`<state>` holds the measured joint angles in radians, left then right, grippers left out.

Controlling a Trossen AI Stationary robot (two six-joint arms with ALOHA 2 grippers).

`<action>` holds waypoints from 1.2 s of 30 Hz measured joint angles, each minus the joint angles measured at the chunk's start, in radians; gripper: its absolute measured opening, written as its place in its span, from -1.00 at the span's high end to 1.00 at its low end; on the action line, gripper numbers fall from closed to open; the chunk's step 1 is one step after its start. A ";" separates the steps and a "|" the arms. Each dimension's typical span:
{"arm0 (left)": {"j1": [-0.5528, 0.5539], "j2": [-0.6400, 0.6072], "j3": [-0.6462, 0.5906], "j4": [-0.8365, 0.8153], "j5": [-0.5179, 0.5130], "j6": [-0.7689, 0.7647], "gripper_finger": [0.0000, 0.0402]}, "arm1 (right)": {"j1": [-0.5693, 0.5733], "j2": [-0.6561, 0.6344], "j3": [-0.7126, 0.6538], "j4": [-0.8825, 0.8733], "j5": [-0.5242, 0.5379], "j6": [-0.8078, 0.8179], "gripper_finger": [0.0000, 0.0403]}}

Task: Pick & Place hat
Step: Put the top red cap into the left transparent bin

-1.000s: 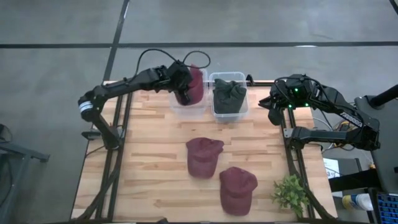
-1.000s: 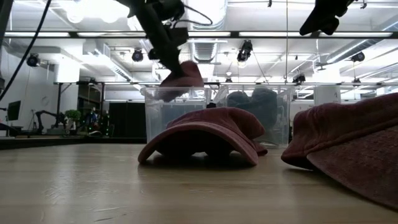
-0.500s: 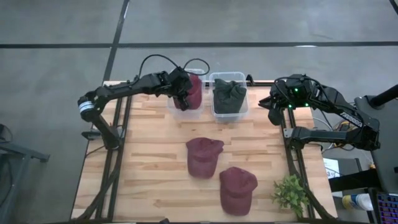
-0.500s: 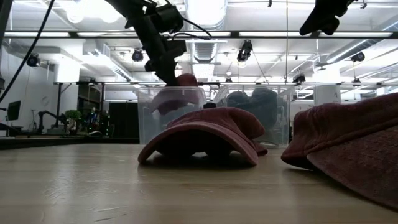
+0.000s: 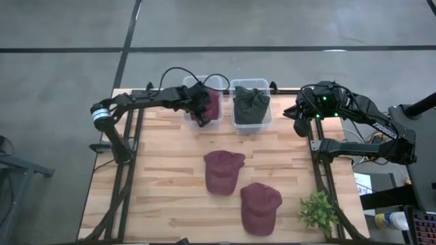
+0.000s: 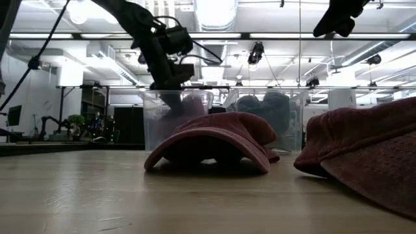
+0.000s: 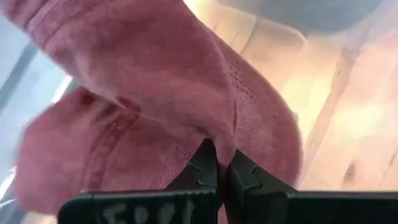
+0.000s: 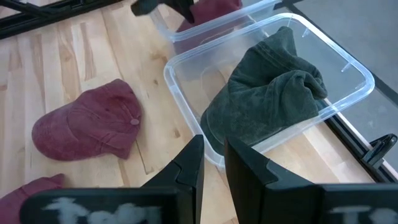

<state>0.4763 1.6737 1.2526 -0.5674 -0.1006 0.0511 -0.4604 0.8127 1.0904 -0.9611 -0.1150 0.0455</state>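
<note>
Moved: left claw (image 5: 201, 109) had dropped lower – into the clear plastic bin (image 5: 191, 116).
Grip: clamped on the maroon cloth cap (image 7: 186, 112).
Right claw (image 5: 300, 117): fingers nearly together, empty – above the worktop (image 5: 163, 177).

High view: overhead, facing straight down, far enough to take in the whole pale wooden plank desk (image 5: 163, 177) and both arms.

Low view: at desk-top height, level across the planks into the room; the maroon fabric cap at mid-desk (image 6: 214, 140) sits close, the clear plastic left bin (image 6: 175, 123) behind it. Both also appear in the high view.

Left wrist view: very near, past the left tool (image 7: 222, 177) into a crumpled maroon cap (image 7: 155, 99).

Right wrist view: raised, angled down past the right tool (image 8: 212, 163) onto the clear plastic right bin (image 8: 348, 65) with its dark green cloth cap (image 8: 267, 102); shared with the high view.
</note>
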 joint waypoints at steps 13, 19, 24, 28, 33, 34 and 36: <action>0.000 0.042 0.028 0.004 -0.003 -0.027 0.93 | 0.000 0.000 0.000 0.000 0.000 -0.001 0.71; 0.000 0.043 0.025 0.008 -0.003 -0.061 0.92 | 0.000 0.000 0.000 0.000 0.000 -0.004 0.71; 0.000 0.043 0.026 0.011 -0.003 -0.062 0.79 | 0.000 0.000 0.000 0.000 0.000 -0.003 0.71; 0.000 0.043 0.026 0.018 -0.006 -0.060 0.52 | 0.000 0.000 0.000 0.000 0.000 -0.002 0.71; 0.000 0.040 0.040 -0.003 -0.024 -0.047 0.21 | 0.000 0.000 0.000 0.000 0.000 0.000 0.71; 0.000 0.036 0.046 -0.011 -0.030 -0.048 0.17 | 0.000 0.000 0.000 0.000 0.000 0.000 0.71; 0.000 0.027 0.060 -0.024 -0.044 -0.057 0.14 | 0.000 0.000 0.000 0.000 0.000 0.000 0.71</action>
<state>0.4761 1.7006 1.3124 -0.5916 -0.1450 -0.0063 -0.4606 0.8127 1.0901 -0.9611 -0.1154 0.0456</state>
